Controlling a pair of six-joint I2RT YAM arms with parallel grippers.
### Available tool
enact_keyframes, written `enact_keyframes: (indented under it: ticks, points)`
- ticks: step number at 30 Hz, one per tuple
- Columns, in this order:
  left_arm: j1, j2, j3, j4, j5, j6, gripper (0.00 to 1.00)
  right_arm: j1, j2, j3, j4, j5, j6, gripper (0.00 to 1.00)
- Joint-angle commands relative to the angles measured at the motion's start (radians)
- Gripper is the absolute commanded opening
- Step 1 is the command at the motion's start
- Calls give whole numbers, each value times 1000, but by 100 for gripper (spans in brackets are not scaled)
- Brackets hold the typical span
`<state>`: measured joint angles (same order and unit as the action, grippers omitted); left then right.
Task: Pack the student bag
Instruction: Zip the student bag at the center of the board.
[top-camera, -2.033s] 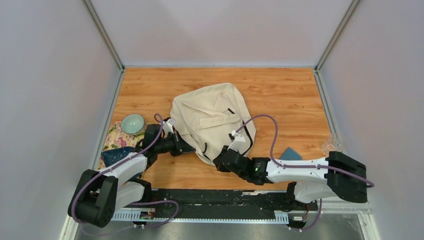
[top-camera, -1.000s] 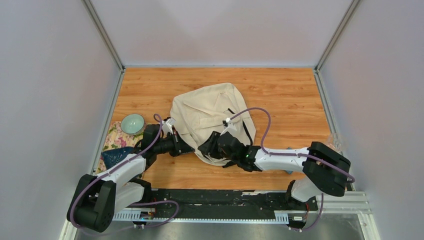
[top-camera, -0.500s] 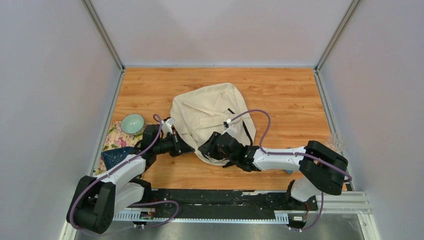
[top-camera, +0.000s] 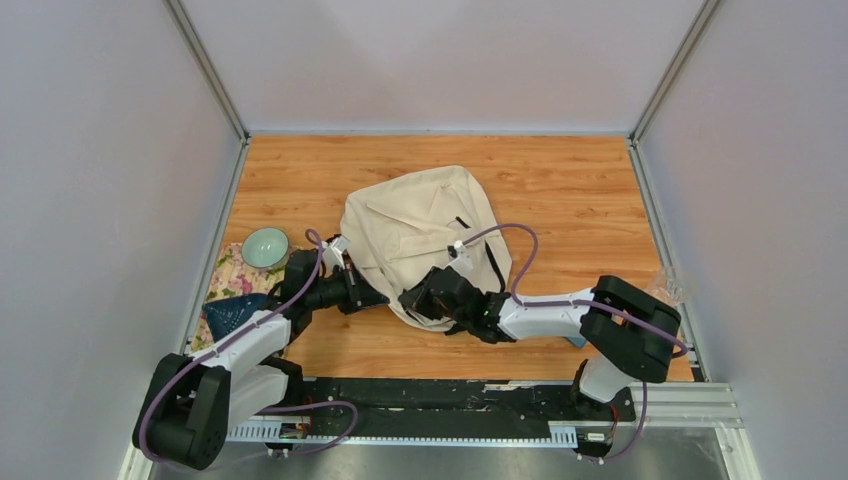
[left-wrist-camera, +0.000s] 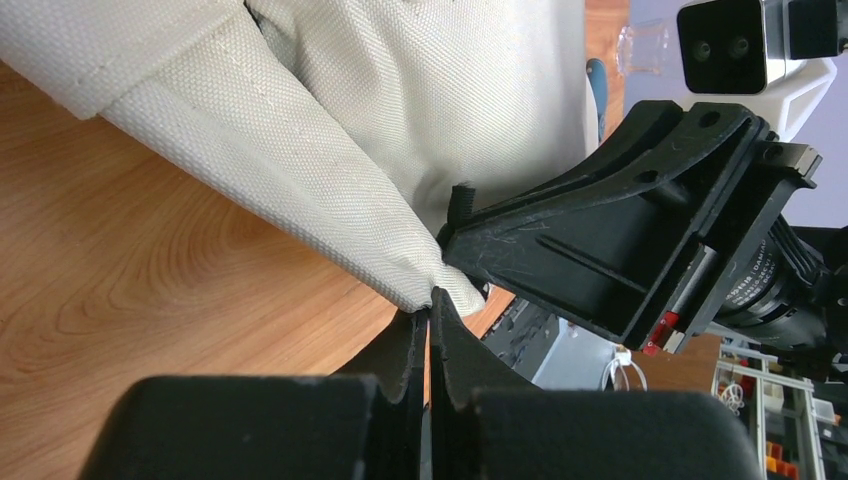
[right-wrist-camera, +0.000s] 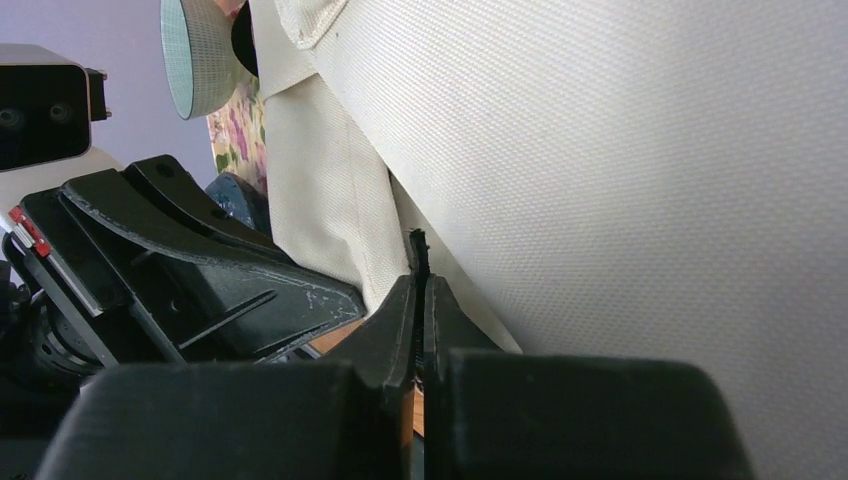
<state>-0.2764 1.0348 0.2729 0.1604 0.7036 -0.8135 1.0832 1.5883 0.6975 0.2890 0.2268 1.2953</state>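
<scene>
The student bag (top-camera: 425, 235), cream fabric with black straps, lies in the middle of the wooden table. My left gripper (top-camera: 376, 298) is shut on the bag's near-left fabric edge; in the left wrist view the fingertips (left-wrist-camera: 430, 297) pinch a cream fold (left-wrist-camera: 330, 200). My right gripper (top-camera: 409, 298) is right beside it at the same near edge. In the right wrist view it (right-wrist-camera: 418, 285) is shut on a thin black tab (right-wrist-camera: 415, 242) of the bag, with cream fabric (right-wrist-camera: 600, 150) filling the view. The two grippers almost touch.
A teal bowl (top-camera: 265, 247) sits on a floral cloth (top-camera: 230, 275) at the left edge, with a dark blue item (top-camera: 230, 312) nearer. A clear plastic item (top-camera: 668, 287) lies at the right edge. Grey walls enclose the table.
My right arm has swung left along the bag's near edge until its gripper sits next to the left gripper. The left arm and the bag have hardly moved.
</scene>
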Motion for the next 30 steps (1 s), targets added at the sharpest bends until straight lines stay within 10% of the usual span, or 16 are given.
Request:
enact_keyframes:
  ticks: [1, 10, 15, 19, 30]
  points:
    - [6, -27, -4, 85, 45, -12, 0, -3, -43, -42, 67, 75, 30, 0]
    - [6, -5, 3, 82, 34, -9, 1, 24, -120, -78, 32, 148, -77, 0]
    - [6, 13, 26, 51, 39, 0, 56, 56, -162, -87, 3, 166, -106, 0]
    - [6, -24, 66, -1, 62, -22, 73, 64, -171, -75, -37, 172, -123, 0]
    - [-1, -186, 91, -263, 20, -186, 75, 72, -205, -73, -56, 203, -134, 0]
